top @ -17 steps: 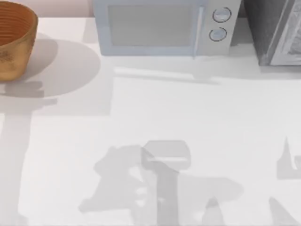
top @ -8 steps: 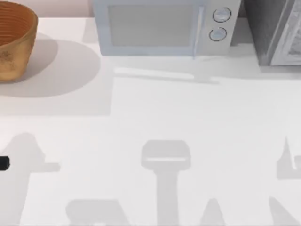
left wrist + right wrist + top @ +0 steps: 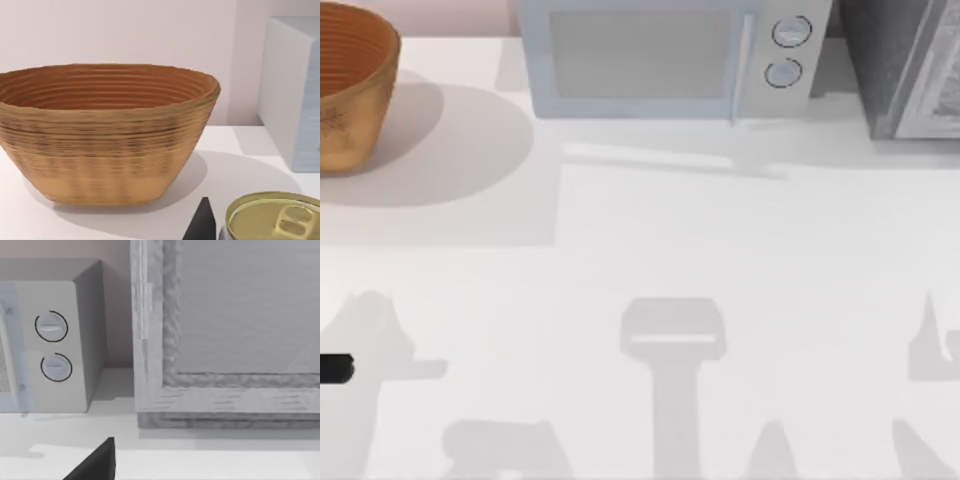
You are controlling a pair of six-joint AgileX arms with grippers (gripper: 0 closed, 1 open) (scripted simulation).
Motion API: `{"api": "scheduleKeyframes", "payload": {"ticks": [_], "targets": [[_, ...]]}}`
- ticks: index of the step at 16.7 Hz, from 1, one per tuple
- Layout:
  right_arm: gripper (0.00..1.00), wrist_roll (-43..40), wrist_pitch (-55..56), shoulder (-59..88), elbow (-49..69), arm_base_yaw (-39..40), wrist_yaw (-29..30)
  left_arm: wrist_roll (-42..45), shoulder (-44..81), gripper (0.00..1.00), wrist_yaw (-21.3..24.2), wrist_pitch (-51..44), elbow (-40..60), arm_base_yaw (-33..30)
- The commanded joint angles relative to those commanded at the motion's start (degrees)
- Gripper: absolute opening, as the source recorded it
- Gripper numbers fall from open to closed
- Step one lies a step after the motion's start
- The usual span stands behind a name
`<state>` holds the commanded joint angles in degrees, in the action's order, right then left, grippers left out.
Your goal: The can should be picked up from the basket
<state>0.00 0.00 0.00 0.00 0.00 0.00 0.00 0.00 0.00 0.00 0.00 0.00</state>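
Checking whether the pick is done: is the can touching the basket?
Apart. The left wrist view shows the can well in front of the basket, outside it, with bare white table between them.

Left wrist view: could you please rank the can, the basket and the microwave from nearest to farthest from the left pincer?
1. The can, right beside the left pincer, outside the basket.
2. The basket, farther back at the table's left.
3. The microwave, farthest, at the back.
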Motion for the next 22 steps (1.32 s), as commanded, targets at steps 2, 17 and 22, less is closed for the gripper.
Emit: {"api": "scheduleKeyframes", "payload": {"ticks": [2, 17, 22], "targets": [[1.00, 0.00, 0.00, 0.00, 0.00, 0.00, 0.00, 0.09, 0.26, 0.00, -0.01, -0.12, 0.02, 0.13], [1.00, 0.00, 0.00, 0.00, 0.00, 0.00, 0.00, 5.78, 36.03, 0.00, 18.54, 20.59, 17.70, -7.23], [1.00, 0.00, 0.00, 0.00, 0.00, 0.00, 0.00, 6.57, 50.20, 0.00, 26.24, 28.81, 24.07, -9.09]]}}
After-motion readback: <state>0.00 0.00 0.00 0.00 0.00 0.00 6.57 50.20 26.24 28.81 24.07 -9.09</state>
